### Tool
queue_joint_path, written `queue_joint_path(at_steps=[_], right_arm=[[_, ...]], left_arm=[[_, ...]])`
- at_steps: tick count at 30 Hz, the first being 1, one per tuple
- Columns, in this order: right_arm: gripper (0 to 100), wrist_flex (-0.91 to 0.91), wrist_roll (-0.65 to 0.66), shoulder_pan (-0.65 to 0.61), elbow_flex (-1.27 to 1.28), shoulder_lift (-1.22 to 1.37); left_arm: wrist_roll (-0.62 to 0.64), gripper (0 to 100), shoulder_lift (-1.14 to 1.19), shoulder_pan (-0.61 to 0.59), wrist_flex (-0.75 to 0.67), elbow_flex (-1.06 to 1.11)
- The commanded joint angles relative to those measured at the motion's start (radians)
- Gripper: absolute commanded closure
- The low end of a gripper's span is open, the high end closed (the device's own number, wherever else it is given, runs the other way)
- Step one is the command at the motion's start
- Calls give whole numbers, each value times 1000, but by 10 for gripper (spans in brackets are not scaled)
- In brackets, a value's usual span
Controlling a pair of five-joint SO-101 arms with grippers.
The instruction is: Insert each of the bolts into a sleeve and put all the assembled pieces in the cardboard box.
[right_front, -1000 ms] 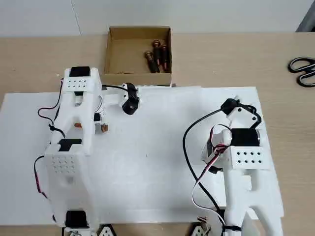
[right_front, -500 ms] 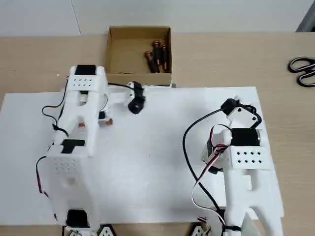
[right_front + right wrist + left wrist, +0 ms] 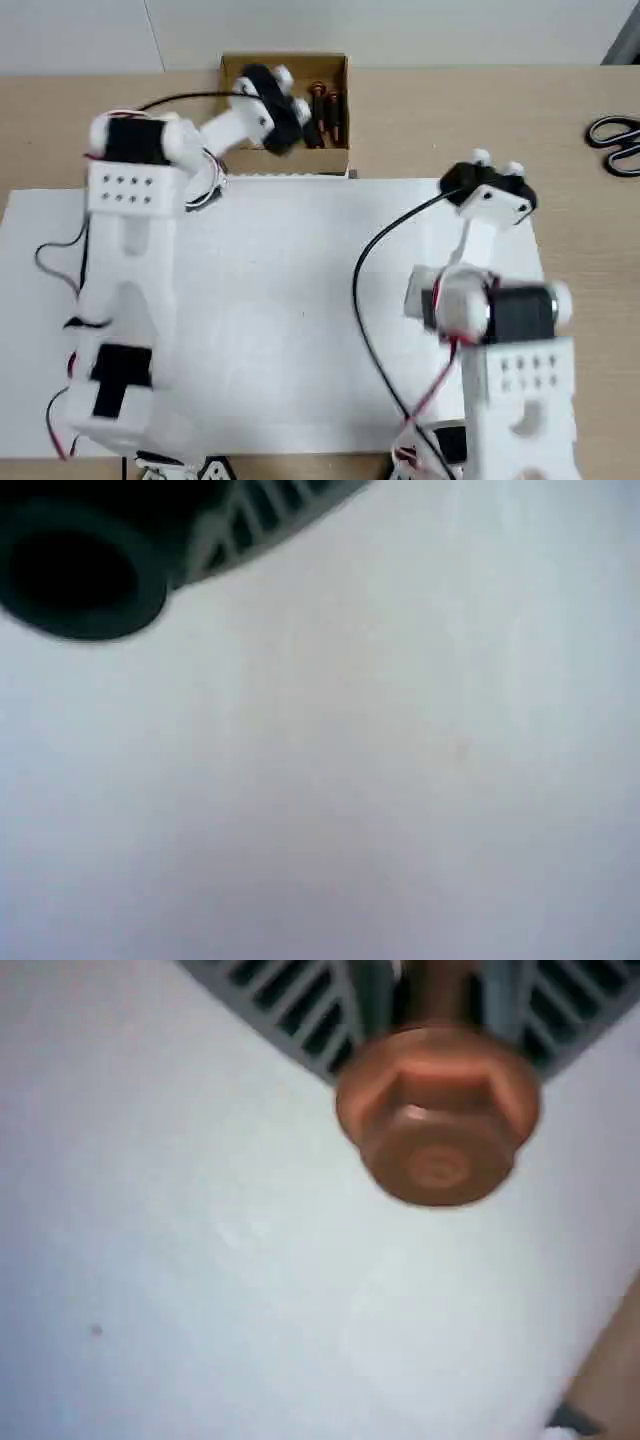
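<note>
Copper bolt (image 3: 437, 1120) between left jaws — over the white sheet

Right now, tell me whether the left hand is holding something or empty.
Holding. The left wrist view shows a copper bolt clamped between the ribbed fingers of the left hand, hex head toward the camera.
</note>
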Motion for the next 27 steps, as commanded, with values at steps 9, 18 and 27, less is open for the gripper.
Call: queue_joint_path(at_steps=[9, 18, 27], right_arm=[[996, -1, 141, -182, 75, -344], [996, -203, 232, -183, 256, -473], [996, -476, 229, -308, 446, -498]], left_arm=[[443, 995, -453, 8, 9, 297], [786, 995, -881, 2, -265, 694], [1111, 995, -1211, 6, -647, 1069]])
